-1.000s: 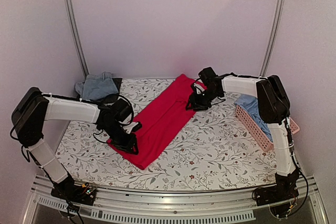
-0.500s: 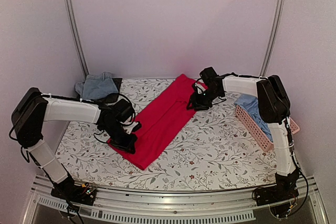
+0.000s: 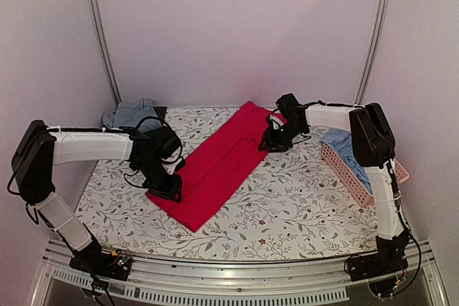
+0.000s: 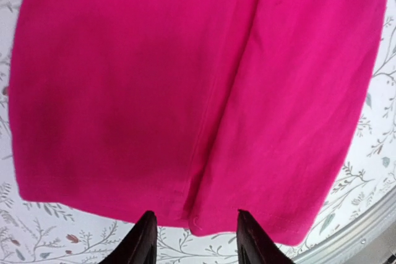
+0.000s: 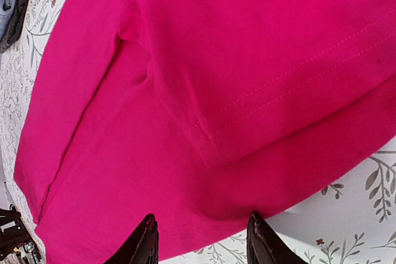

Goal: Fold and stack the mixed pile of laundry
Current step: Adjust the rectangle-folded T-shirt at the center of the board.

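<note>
Red garment (image 3: 219,166), likely soft, light and floppy, lies flat on the table (image 3: 287,209) near the pink basket (image 3: 351,173). Right tool (image 3: 271,142) gapes empty at the end nearest the basket, left tool (image 3: 171,190) likewise at the farthest; pinch its corners.

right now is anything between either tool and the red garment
Nothing visible. The left tool sits open at the near end of the red garment and the right tool open at its far end; both wrist views show only red cloth and tablecloth ahead.
</note>
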{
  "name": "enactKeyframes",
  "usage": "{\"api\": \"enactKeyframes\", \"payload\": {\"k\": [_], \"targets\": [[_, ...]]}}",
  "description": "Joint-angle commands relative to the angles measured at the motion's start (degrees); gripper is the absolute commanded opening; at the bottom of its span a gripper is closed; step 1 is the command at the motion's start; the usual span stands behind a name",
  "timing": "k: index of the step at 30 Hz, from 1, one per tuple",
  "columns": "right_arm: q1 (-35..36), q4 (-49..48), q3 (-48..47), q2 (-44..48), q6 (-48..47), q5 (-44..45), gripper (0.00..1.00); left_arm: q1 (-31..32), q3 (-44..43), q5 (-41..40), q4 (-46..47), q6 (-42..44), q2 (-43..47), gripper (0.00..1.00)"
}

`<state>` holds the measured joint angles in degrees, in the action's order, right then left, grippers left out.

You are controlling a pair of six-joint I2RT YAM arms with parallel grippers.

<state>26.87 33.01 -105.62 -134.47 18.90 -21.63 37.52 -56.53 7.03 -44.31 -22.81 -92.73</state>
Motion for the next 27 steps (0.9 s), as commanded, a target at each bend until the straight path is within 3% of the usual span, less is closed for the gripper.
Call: {"api": "enactKeyframes", "payload": {"k": [1,8,14,17,22,27], "targets": [[1.41,-0.04,-3.97,1.01,1.02,-0.58,0.47,-2.05,-6.06,-6.53,-2.56,2.56,-1.65,0.44],[2.88,0.32,-7.32,-4.61,2.14,0.15,0.44,-4.33,-9.79,-11.23,-0.79,5.02,-10.14,0.36],[2.52,2.06,-9.42,-10.06,1.81,2.15,0.39,-3.10,-6.01,-6.87,0.68,4.93,-14.00,0.21],[1.33,2.61,-9.44,-10.45,1.21,3.34,0.38,0.65,-3.73,-5.88,-1.48,3.56,-14.11,0.16],[-1.12,3.13,-11.00,-10.26,-1.34,3.43,0.35,8.92,1.05,3.20,-0.87,-2.99,-12.10,0.11],[-2.52,5.82,-15.78,-11.29,-7.02,2.11,0.34,20.25,-2.17,10.41,1.27,-8.69,-11.95,0.12]]}}
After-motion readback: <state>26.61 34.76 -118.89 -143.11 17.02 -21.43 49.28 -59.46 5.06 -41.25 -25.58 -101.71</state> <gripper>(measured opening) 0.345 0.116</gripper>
